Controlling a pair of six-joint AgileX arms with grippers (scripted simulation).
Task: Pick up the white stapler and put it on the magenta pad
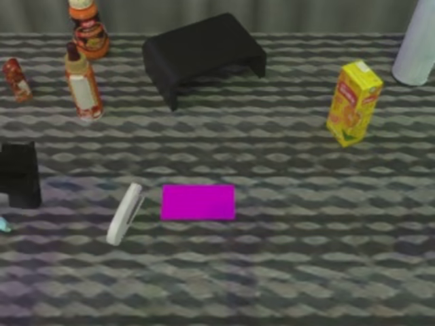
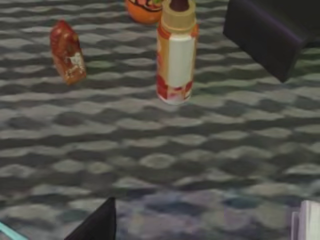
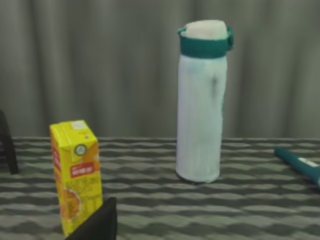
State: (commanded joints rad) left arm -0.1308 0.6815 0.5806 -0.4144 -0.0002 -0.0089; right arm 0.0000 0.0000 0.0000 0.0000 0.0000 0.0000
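The white stapler (image 1: 124, 214) lies flat and slanted on the table, just left of the magenta pad (image 1: 198, 202) and not touching it. The pad is bare. My left gripper (image 1: 20, 178) is at the table's left edge, well left of the stapler and holding nothing. In the left wrist view one dark fingertip (image 2: 102, 220) shows, and the stapler's end (image 2: 310, 220) sits off to one side. My right arm is outside the top view. Its wrist view shows one dark fingertip (image 3: 102, 220) in front of a yellow carton, with nothing held.
A black bench-like block (image 1: 200, 51) stands at the back. A sauce bottle (image 1: 83, 85), an orange jar (image 1: 88, 27) and a small red packet (image 1: 16, 79) are at the back left. A yellow juice carton (image 1: 353, 102) and a tall white flask (image 1: 416, 44) stand at the right.
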